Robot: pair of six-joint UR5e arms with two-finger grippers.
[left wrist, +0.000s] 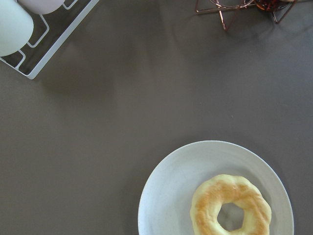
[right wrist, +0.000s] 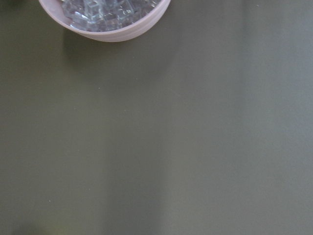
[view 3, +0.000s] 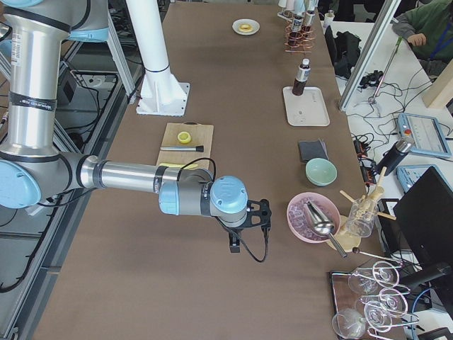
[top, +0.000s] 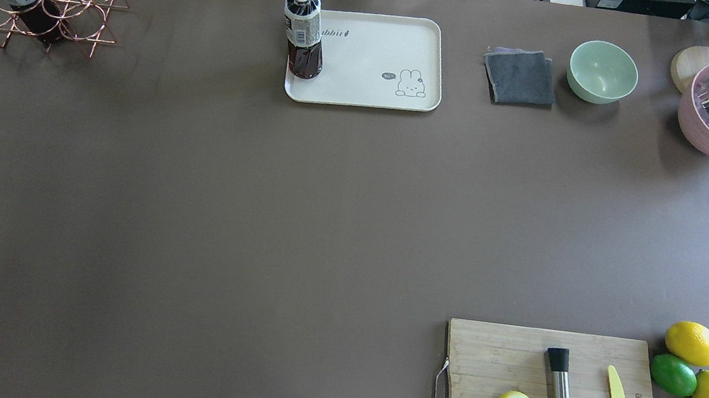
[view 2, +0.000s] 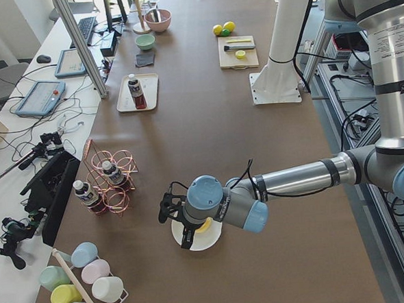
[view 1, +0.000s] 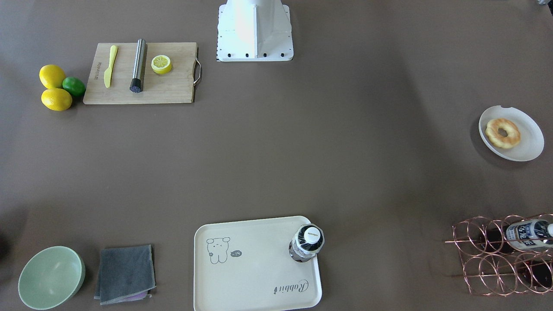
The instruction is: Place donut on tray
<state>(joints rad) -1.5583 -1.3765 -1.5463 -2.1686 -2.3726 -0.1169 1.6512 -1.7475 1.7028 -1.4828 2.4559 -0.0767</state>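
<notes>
Sees donut [view 1: 503, 133] on plate [view 1: 529, 147], well apart from tray [view 1: 259, 270]; fingers wide open on left gripper [view 2: 176, 228], overhead, and on right gripper [view 3: 249, 234].

The donut [view 1: 503, 133] is golden-yellow with browner patches; the plate [view 1: 529, 144] is white. The tray [view 1: 259, 268] is cream, printed with a grey bear outline and grey "Rabbit" script. The table [view 1: 302, 151] is plain brown. The bottle [view 1: 306, 243] has a white cap and dark reddish liquid. The rack [view 1: 488, 259] is copper. The bowl [view 1: 51, 277] is pale green, the cloth [view 1: 125, 273] grey, the lemons [view 1: 52, 76] yellow, the lime [view 1: 74, 86] green, the board [view 1: 173, 86] light wood, the knife [view 1: 110, 65] yellow.
</notes>
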